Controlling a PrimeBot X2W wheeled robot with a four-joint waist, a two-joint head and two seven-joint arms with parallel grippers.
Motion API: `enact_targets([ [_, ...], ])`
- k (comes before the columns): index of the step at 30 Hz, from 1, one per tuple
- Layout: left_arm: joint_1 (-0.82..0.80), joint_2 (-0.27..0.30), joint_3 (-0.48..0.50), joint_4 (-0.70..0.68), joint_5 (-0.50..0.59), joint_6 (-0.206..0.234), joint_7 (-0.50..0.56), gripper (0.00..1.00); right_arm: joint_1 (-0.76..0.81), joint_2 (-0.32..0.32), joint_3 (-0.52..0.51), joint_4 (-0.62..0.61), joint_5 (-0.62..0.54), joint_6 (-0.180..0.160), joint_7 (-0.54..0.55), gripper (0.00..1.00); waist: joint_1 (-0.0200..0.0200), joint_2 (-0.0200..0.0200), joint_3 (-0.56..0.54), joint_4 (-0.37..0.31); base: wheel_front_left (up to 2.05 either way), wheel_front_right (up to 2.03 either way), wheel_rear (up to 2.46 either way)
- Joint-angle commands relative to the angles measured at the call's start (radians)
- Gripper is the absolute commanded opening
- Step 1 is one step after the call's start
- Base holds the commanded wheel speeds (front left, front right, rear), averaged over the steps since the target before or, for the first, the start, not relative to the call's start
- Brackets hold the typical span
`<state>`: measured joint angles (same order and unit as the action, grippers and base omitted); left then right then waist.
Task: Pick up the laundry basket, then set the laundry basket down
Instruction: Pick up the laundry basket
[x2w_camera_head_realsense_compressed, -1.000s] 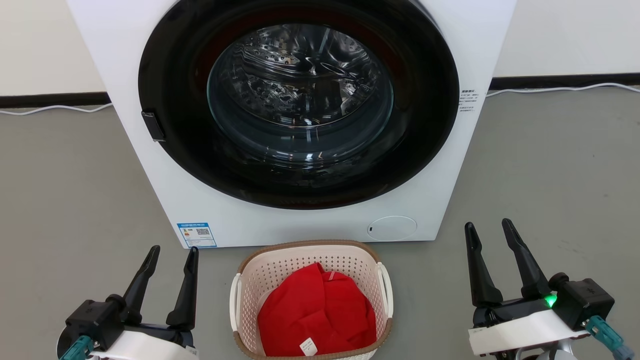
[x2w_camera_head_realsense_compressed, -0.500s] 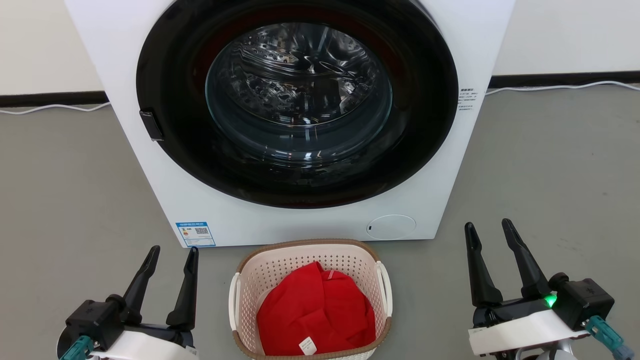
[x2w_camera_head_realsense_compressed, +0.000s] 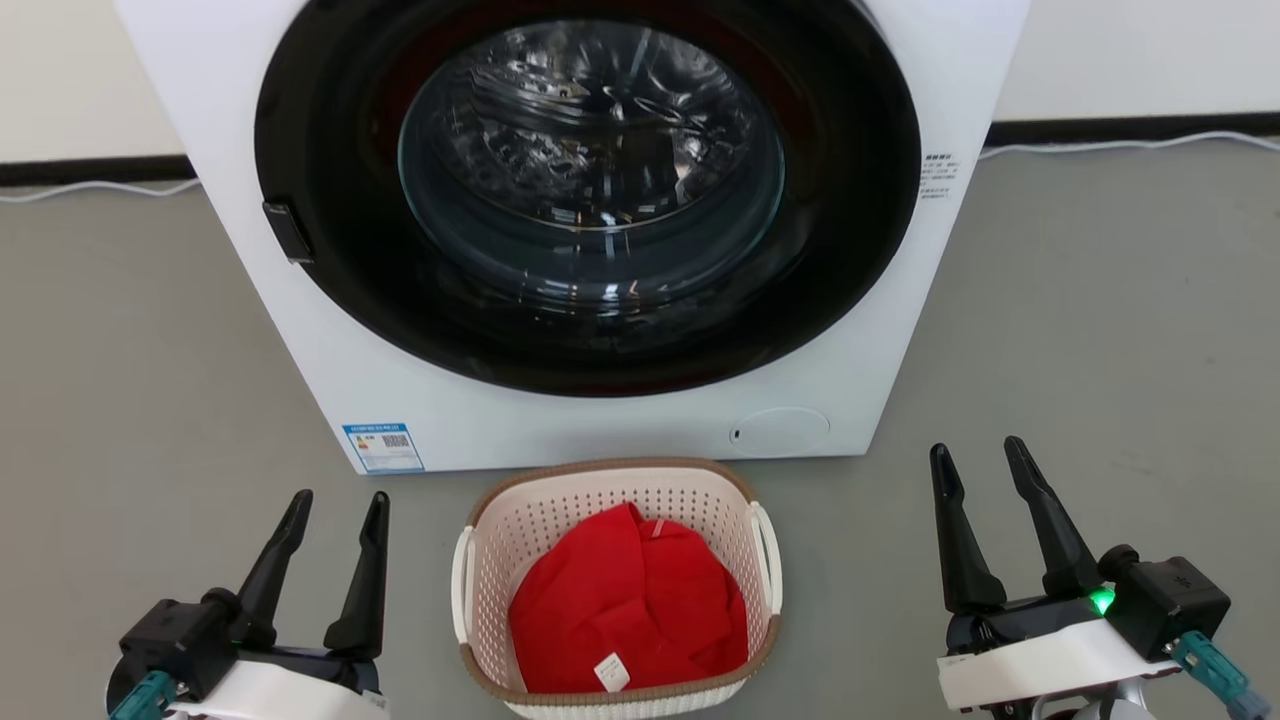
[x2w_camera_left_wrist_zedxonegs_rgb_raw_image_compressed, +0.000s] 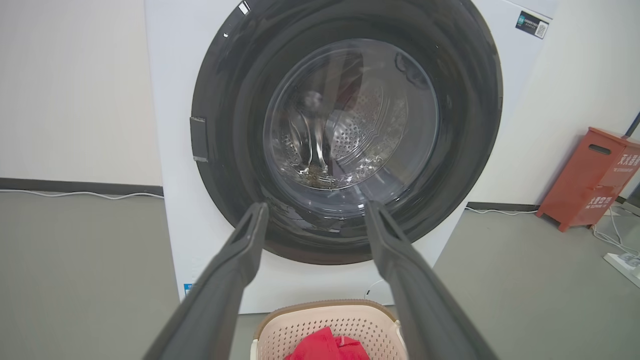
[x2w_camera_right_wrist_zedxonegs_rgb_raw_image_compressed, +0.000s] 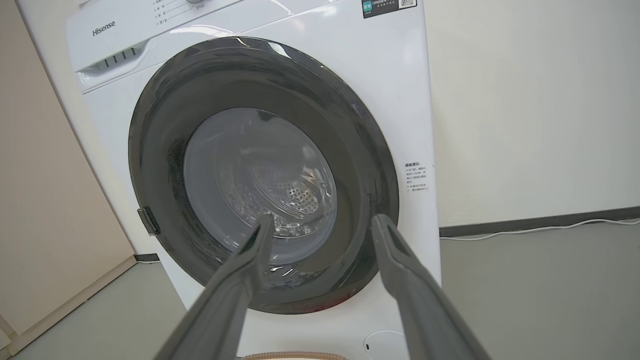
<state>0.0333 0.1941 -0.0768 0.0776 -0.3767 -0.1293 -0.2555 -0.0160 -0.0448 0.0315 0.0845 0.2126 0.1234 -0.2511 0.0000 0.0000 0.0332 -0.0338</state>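
Laundry basket (x2w_camera_head_realsense_compressed: 600, 505) lies between left gripper (x2w_camera_head_realsense_compressed: 340, 497) and right gripper (x2w_camera_head_realsense_compressed: 977, 447), long axis running from one side to the other; the left is nearer. Both gape open, empty.

Bare test room: front-load washer (x2w_camera_head_realsense_compressed: 600, 440), grey floor (x2w_camera_head_realsense_compressed: 1100, 330), red cabinet (x2w_camera_left_wrist_zedxonegs_rgb_raw_image_compressed: 582, 182).

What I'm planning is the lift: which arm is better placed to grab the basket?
Left, marginally: the open left gripper sits closer to the laundry basket than the open right gripper does.
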Motion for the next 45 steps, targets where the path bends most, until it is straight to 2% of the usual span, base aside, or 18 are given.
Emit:
enact_targets([
  [1,-0.032,0.025,0.033,-0.032,-0.015,-0.001,-0.006,1.0,-0.013,-0.005,0.021,-0.028,0.002,0.007,-0.011,1.0,0.0,0.0,0.02,-0.001,0.0,0.0,0.0],
  [9,-0.043,0.077,0.033,-0.051,-0.06,-0.001,-0.006,1.0,-0.02,-0.005,0.02,-0.048,0.002,0.007,-0.011,1.0,0.0,0.0,0.103,-0.006,0.0,0.0,0.0],
  [16,-0.072,0.157,0.023,-0.073,-0.121,-0.001,-0.006,1.0,-0.041,-0.005,0.025,-0.069,0.002,0.007,-0.011,1.0,0.0,0.0,0.212,-0.015,0.0,0.0,0.0],
  [25,-0.124,0.231,-0.005,-0.067,-0.189,-0.001,-0.006,1.0,-0.089,-0.005,0.029,-0.061,0.013,0.007,-0.011,1.0,0.0,0.0,0.326,-0.026,0.0,0.0,0.0],
  [31,-0.176,0.273,-0.04,-0.031,-0.232,-0.001,-0.006,1.0,-0.134,-0.005,0.028,-0.022,0.023,0.007,-0.011,1.0,0.0,0.0,0.402,-0.025,0.0,0.0,0.0],
  [32,-0.216,0.296,-0.061,0.006,-0.26,-0.001,-0.006,1.0,-0.167,-0.005,0.029,0.011,0.024,0.007,-0.011,1.0,0.0,0.0,0.451,-0.025,0.0,0.0,0.0],
  [45,-0.361,0.36,-0.167,0.101,-0.335,-0.001,-0.006,1.0,-0.294,-0.005,0.036,0.137,0.024,0.007,-0.011,1.0,0.0,0.0,0.607,-0.017,0.0,0.0,0.0],
])
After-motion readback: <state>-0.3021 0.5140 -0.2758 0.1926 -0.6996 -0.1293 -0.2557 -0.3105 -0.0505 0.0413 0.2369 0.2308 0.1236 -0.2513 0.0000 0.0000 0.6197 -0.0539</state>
